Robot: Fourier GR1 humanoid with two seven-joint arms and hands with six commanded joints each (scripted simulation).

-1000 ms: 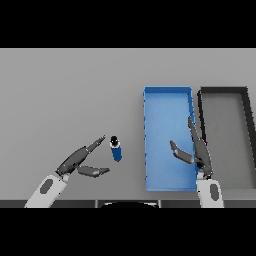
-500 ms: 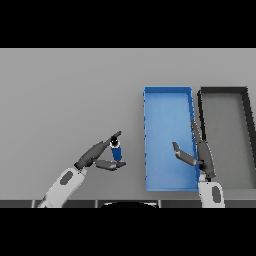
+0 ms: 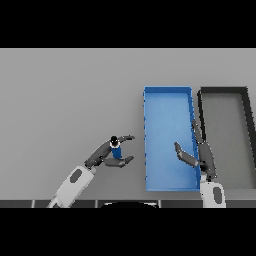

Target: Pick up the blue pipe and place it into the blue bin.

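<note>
The blue pipe (image 3: 116, 150), a short blue cylinder with a black cap, stands upright on the grey table left of the blue bin (image 3: 168, 185). My left hand (image 3: 102, 154) has reached it from the lower left. Its fingers pass behind the pipe's cap and its thumb lies in front of the base, so the pipe sits between them; the fingers still look fairly straight. My right hand (image 3: 202, 156) hovers open over the blue bin's right wall, idle.
A black bin (image 3: 248, 125) of like size stands directly right of the blue bin, their long walls almost touching. Grey table stretches to the left and far side.
My left hand has moved right and forward to the pipe, and its fingers and thumb now bracket it. The pipe and my right hand have stayed put.
</note>
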